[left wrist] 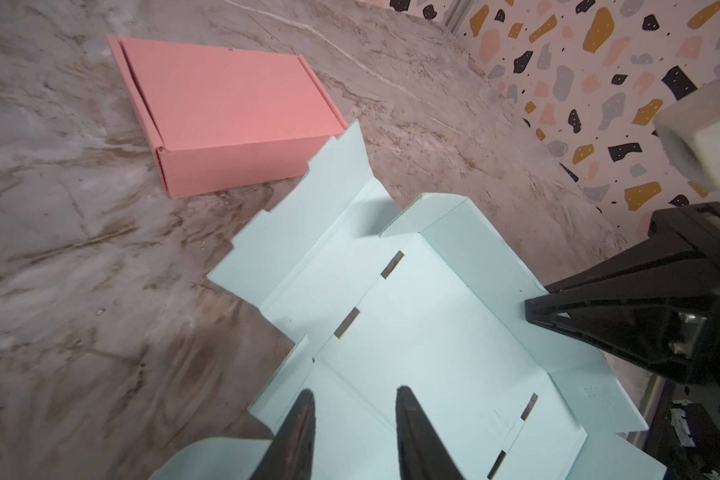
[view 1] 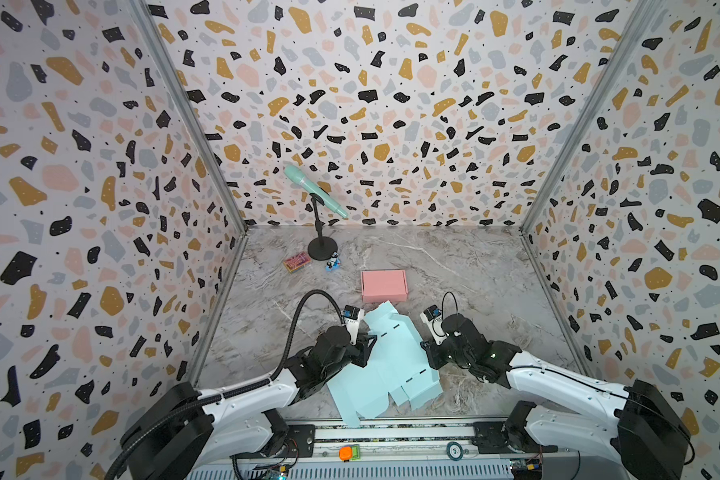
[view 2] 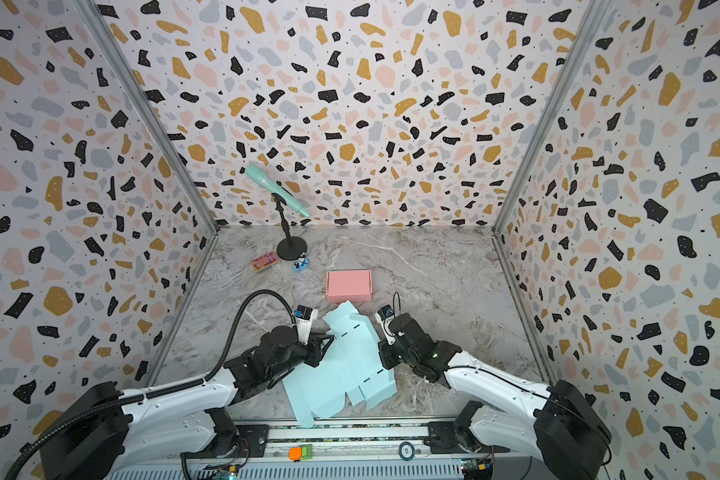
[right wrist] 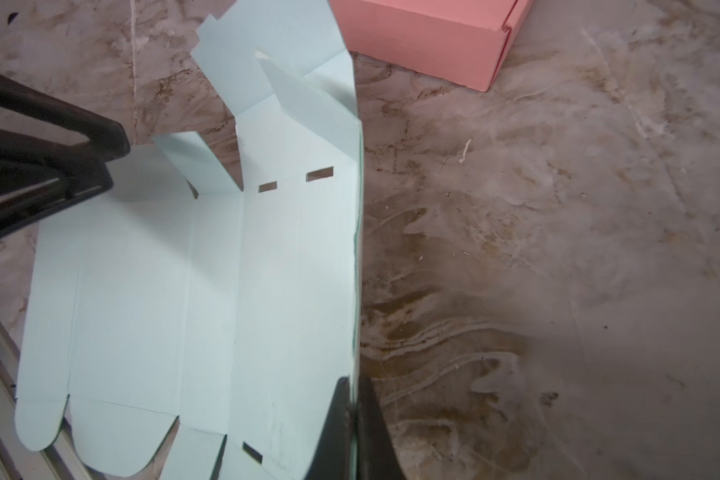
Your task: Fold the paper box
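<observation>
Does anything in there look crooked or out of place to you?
Yes: the pale blue box blank lies askew on the marble table, turned diagonally, and its near corner hangs over the front rail. The pink box behind it sits square and already folded.

left arm (view 1: 242, 397): reaches from the near rail toward the middle, white forearm low and slanting inward.
left wrist (view 1: 329, 347): black, bent so the tool points toward the other arm.
left gripper (left wrist: 352, 415): jaws parted with a clear gap and nothing between them, tips low over the sheet (left wrist: 433, 332).
right arm (view 1: 558, 382): mirrors the left, coming in from the near right.
right wrist (view 1: 462, 338): black, angled down and inward.
right gripper (right wrist: 353, 411): jaws pressed together on the sheet's raised edge.
spacing: in both top views the grippers face each other across the sheet, apart.
</observation>
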